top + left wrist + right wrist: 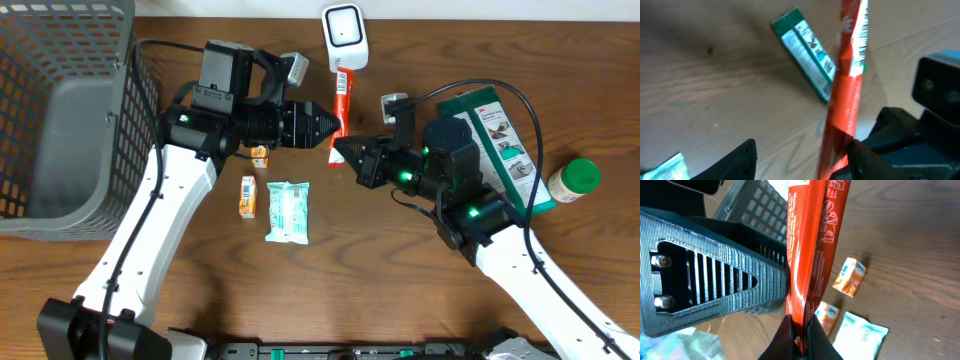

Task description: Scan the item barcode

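We pinch the red-orange flat packet [342,100] by its lower end in the right gripper [343,150], near the far edge of the surface [400,300], so its barcoded end points toward the white scanner [344,35]. The left gripper [322,122] stands wide alongside.

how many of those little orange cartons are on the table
2. One small orange carton lies left of the pale green packet; the second orange carton sits just beyond it, partly under the left arm. Others could be hidden beneath the arms.
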Controlling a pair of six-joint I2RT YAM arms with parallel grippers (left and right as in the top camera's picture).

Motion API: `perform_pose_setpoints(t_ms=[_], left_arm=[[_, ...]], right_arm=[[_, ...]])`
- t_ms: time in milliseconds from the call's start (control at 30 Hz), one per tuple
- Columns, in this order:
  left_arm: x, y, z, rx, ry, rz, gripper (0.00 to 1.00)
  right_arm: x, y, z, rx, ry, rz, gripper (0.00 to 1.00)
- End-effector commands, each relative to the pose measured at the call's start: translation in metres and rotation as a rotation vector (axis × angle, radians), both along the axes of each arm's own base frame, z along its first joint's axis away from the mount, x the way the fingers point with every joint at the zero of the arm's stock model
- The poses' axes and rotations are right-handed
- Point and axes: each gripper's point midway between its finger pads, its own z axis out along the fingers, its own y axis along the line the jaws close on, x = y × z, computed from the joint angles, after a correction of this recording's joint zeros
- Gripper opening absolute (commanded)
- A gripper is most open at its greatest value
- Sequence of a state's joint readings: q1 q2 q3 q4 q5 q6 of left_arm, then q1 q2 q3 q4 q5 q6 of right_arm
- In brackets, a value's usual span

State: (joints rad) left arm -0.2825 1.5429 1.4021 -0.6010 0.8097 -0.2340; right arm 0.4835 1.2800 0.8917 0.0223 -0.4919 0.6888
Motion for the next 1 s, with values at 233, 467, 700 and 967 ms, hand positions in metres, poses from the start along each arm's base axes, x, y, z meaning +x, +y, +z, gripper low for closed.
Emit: perform_pose_setpoints(t_ms=[233,467,700,967], left_arm=[[-0.008,-0.019,0.02,-0.051,-0.078,-0.077,0.55],[-0.009,-0.022,0.021,-0.057,-0.074,-0.078,0.48],[-0.009,-0.022,0.021,-0.058,-0.074,-0.078,0.41],[-0.009,-0.022,0.021,-0.058,-0.074,-0.078,0.36]], right_arm=[[-0.004,0.006,0.007,0.038,0.01,0.013,0.01],[-0.001,0.005,0.012,0.059,0.006,-0.008,0.01],[0.005,0.001,0.011,0.059,0.014,-0.054,0.01],[0.007,0.003,0.017,0.095,0.019,-0.064,0.01]])
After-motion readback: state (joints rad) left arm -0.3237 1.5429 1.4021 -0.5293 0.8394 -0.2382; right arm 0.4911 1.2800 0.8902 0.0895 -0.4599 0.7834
